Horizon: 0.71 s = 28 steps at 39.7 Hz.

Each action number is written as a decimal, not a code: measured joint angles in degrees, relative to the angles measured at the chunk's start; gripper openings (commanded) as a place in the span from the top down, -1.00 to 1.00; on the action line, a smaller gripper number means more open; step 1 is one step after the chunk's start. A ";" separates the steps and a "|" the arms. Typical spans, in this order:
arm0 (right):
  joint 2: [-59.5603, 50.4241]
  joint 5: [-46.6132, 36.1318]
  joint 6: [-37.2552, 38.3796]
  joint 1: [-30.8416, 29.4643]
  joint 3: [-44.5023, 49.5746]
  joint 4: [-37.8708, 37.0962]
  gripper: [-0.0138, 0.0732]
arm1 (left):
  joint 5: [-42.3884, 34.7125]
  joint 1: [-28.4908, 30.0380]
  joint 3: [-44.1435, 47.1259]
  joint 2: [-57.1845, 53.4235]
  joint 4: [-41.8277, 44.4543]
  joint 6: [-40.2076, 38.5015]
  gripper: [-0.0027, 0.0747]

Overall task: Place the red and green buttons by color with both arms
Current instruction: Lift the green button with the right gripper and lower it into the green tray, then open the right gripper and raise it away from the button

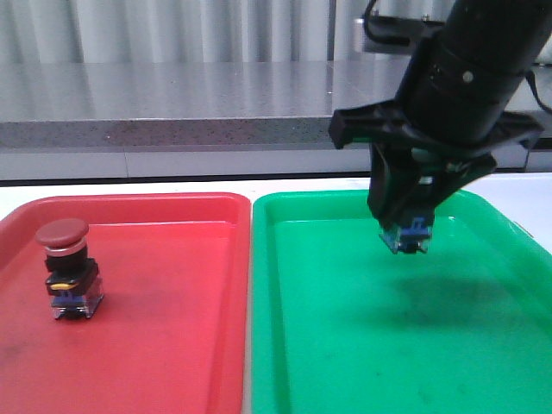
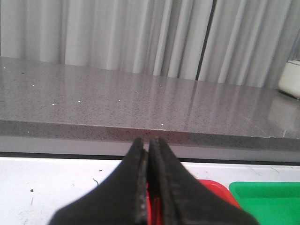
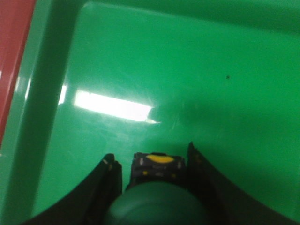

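Front view: the red button [image 1: 67, 269] is seen standing upright in the red tray [image 1: 172, 345] at the left of the frame, near that tray's left wall, with nothing touching it. At the upper right, the right gripper [image 1: 412, 226] is held above the green tray [image 1: 362, 345], and only the clear-blue base of the green button [image 1: 409, 235] is visible below its fingers, clear of the tray floor, over a shadow cast on the green surface. In the right wrist view, the green button [image 3: 154, 197] is shown clamped between the two fingers [image 3: 105, 187], its domed cap toward the camera and a yellow mark on its black body, with green tray floor beyond. In the left wrist view, the left gripper [image 2: 149, 187] is seen with its fingers pressed together on nothing, pointed toward the grey counter [image 2: 140, 108], with corners of both trays just visible below. The red half of the task is judged done; the green button is not yet set down. If it were released from this height, it could bounce or tip onto its side, since the cap is heavy and the base narrow. If it were lowered at a tilt, it could topple as the fingers are parted.
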 measured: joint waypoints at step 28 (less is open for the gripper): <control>3.37 -4.97 3.76 0.09 5.71 2.00 -0.39 | -0.03 0.00 0.00 0.00 0.00 0.00 0.98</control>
